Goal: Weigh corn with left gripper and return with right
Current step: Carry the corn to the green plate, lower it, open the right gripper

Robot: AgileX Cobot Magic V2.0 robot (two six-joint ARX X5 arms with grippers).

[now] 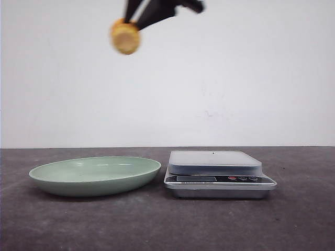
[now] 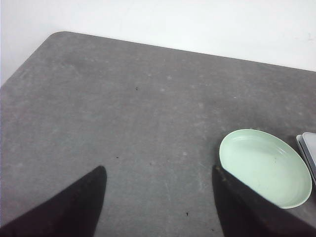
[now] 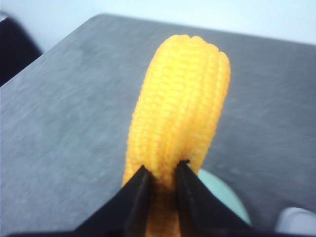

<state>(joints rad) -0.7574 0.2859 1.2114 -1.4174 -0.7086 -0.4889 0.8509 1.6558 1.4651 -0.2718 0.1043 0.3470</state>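
Note:
My right gripper (image 3: pixel 163 170) is shut on the corn (image 3: pixel 180 106), a stubby yellow-orange cob with ribbed kernel rows. In the front view the gripper (image 1: pixel 137 22) holds the corn (image 1: pixel 125 36) high in the air, above the pale green plate (image 1: pixel 94 175), its paler cut end facing the camera. The plate (image 2: pixel 264 165) holds nothing. The silver scale (image 1: pixel 217 172) with its bare white platform stands right of the plate. My left gripper (image 2: pixel 158 173) is open and empty over the table, left of the plate; it is out of the front view.
The dark grey table (image 1: pixel 167 225) ends at a white wall behind. The left wrist view shows the table's rounded far corner (image 2: pixel 61 34) and a sliver of the scale (image 2: pixel 308 148) beside the plate. The plate's edge (image 3: pixel 222 192) shows under the corn.

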